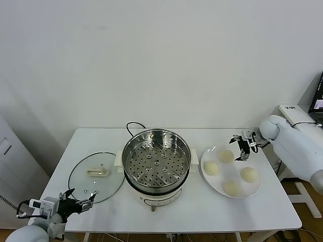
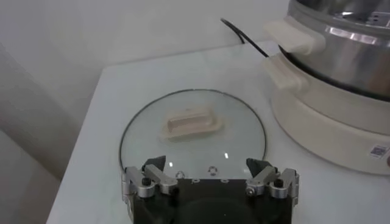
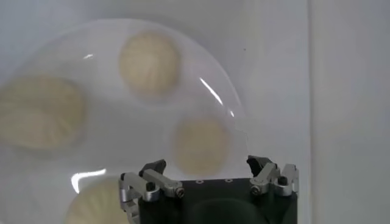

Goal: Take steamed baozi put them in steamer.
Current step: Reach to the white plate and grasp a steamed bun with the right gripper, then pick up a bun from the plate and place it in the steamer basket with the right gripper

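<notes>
Several cream-white steamed baozi lie on a white plate point(image 1: 230, 171) at the table's right; one is the far baozi point(image 1: 226, 156). The steamer point(image 1: 156, 161), a shiny steel pot with a perforated tray, stands empty at the table's middle. My right gripper point(image 1: 242, 146) hangs open above the plate's far edge. In the right wrist view its fingers point(image 3: 207, 165) frame one baozi point(image 3: 201, 145) below them without touching it. My left gripper point(image 1: 78, 201) is open and empty at the front left. In the left wrist view it point(image 2: 206, 164) hovers at the near rim of the glass lid point(image 2: 192, 131).
The glass lid point(image 1: 96, 176) with a cream handle lies flat left of the steamer. A black cord point(image 1: 132, 126) runs behind the pot. The white table point(image 1: 252, 212) ends close to the plate on the right. A white wall stands behind it.
</notes>
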`<state>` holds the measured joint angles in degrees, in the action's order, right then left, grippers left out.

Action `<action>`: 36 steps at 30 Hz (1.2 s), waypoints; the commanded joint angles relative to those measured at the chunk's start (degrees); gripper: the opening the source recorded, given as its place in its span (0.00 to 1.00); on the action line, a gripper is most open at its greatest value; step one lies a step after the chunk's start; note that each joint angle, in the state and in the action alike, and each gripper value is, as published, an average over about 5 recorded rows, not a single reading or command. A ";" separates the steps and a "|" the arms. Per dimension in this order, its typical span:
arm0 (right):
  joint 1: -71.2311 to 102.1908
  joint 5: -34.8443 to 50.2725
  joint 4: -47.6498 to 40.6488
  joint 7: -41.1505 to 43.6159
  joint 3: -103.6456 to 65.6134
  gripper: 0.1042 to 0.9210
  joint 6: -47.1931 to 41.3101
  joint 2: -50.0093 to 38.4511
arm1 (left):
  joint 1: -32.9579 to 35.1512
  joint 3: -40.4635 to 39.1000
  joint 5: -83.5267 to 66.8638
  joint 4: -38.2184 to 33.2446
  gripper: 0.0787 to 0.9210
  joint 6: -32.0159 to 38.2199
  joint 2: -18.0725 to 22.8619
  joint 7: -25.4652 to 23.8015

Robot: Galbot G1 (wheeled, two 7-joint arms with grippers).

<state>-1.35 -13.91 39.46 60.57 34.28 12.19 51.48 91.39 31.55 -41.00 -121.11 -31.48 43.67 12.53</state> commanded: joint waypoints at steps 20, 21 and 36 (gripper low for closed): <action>-0.02 -5.80 -10.46 0.99 -1.81 0.56 1.85 8.04 | -0.64 0.29 -0.75 -0.73 0.88 -0.24 0.06 0.12; -0.03 -5.91 -10.40 1.01 -1.80 0.53 1.90 8.03 | -0.63 0.36 -0.82 -0.78 0.88 -0.25 0.09 0.14; -16.82 9.58 10.87 4.64 14.82 0.44 5.15 -1.22 | 0.36 1.35 -1.39 -1.09 0.88 -0.25 0.28 0.54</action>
<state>-7.33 -13.81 38.49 63.71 39.41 15.03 54.43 91.41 32.76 -42.33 -122.25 -31.91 44.09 13.05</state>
